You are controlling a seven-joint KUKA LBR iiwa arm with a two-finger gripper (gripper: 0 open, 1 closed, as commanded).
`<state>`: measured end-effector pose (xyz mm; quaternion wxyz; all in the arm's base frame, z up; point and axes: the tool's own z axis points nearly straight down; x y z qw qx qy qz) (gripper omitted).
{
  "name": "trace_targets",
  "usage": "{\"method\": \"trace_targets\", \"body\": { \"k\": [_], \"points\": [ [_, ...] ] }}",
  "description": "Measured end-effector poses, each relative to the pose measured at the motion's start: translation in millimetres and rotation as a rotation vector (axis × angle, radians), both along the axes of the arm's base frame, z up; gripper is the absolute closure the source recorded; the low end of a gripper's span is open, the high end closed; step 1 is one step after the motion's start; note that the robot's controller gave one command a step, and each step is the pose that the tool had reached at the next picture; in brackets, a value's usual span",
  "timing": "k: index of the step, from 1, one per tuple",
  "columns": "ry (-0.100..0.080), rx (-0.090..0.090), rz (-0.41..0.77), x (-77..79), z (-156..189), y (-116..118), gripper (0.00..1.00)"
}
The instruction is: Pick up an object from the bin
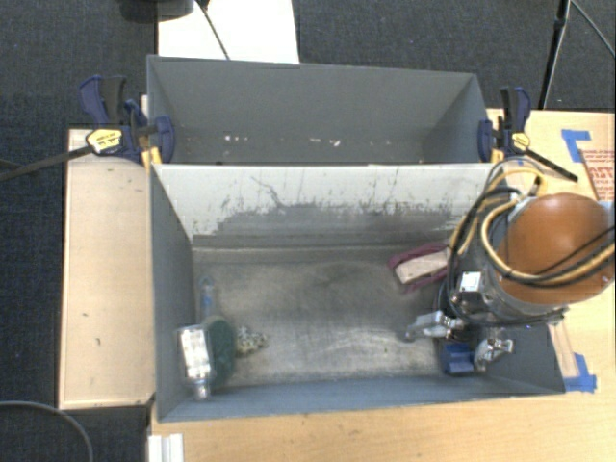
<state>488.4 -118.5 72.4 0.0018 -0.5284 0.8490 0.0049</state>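
End effector (452, 335) low at lower right of bin (289, 200), small blue object (455, 359) just beside; opening we cannot tell. We'd centre on it, clear of near wall.

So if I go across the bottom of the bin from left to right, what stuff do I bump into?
Clear-and-white plastic thing → dark green lump → little speckled bit → pink-and-white thing → blue block.
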Motion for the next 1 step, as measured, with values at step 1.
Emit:
{"method": "trace_targets", "body": {
  "k": [1],
  "points": [
    [0.001,-0.009,-0.010,-0.8,0.1,-7.1,1.00]
  ]
}}
